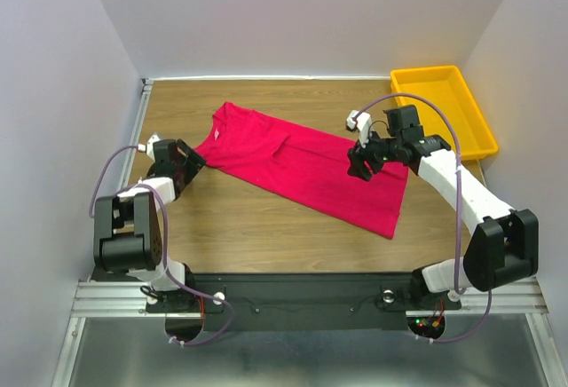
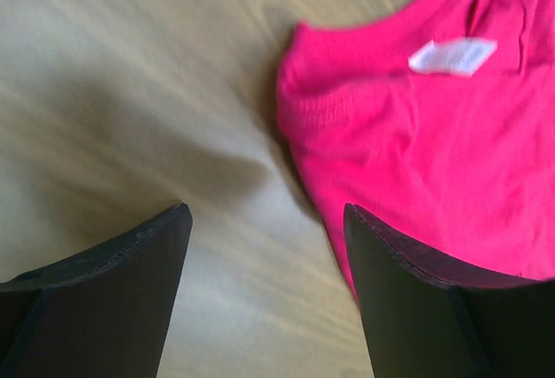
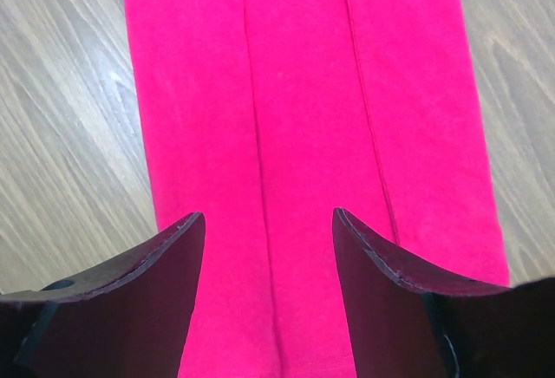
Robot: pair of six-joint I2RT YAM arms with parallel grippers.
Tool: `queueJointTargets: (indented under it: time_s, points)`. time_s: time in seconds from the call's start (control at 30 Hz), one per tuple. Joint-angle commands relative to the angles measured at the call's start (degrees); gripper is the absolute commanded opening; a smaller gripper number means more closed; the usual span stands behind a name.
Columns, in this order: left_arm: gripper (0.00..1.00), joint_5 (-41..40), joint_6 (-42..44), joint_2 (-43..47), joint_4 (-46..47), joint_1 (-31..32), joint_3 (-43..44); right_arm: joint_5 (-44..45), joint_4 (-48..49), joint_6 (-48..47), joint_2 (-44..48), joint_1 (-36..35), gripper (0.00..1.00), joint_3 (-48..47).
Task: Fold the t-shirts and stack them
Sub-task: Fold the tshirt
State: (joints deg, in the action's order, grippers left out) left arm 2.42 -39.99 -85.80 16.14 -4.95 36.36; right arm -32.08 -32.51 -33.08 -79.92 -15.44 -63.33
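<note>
Lying folded lengthwise on the worktop (image 1: pixel 240 218), the red t-shirt (image 1: pixel 302 161) is ungripped; left gripper (image 2: pixel 266 211) beside its collar, right gripper (image 3: pixel 268 214) over it, both jaws spread, empty

left gripper (image 2: pixel 264 211) jaws apart; right gripper (image 3: pixel 267 214) jaws apart, empty

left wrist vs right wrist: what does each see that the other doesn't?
Left wrist only: the white neck label on the t-shirt; the left claw is mostly over bare table. Right wrist only: long creases down the cloth, right claw directly above it. Both: red fabric, wood, an open claw holding nothing.
</note>
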Motion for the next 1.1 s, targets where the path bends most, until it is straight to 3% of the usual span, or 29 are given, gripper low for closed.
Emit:
queueJointTargets:
  time_s: [0.0,0.27,0.47,0.57,0.8,1.07]
  points:
    - [0.79,-1.5,4.0,-4.9,2.5,-1.9,5.6,-0.4,3.8,1.8,2.5,-0.2,0.66,1.4]
    - [0.63,3.7,6.5,-13.0,1.9,-4.8,12.9,0.2,4.7,2.4,2.5,0.1,0.66,2.5]
    - [0.38,8.4,7.5,-15.8,0.4,-5.9,16.9,0.5,5.0,2.4,2.2,0.3,0.66,2.6]
    - [0.38,10.7,8.2,-15.4,0.1,-6.2,17.0,0.6,5.1,2.4,2.1,0.4,0.66,2.4]
    - [0.49,10.3,8.9,-13.3,-1.2,-7.9,16.7,0.1,5.2,2.4,1.8,0.6,0.66,2.6]
    - [0.50,13.5,9.0,-10.7,-1.5,-8.4,15.8,-0.2,5.2,2.0,2.0,0.8,0.66,4.2]
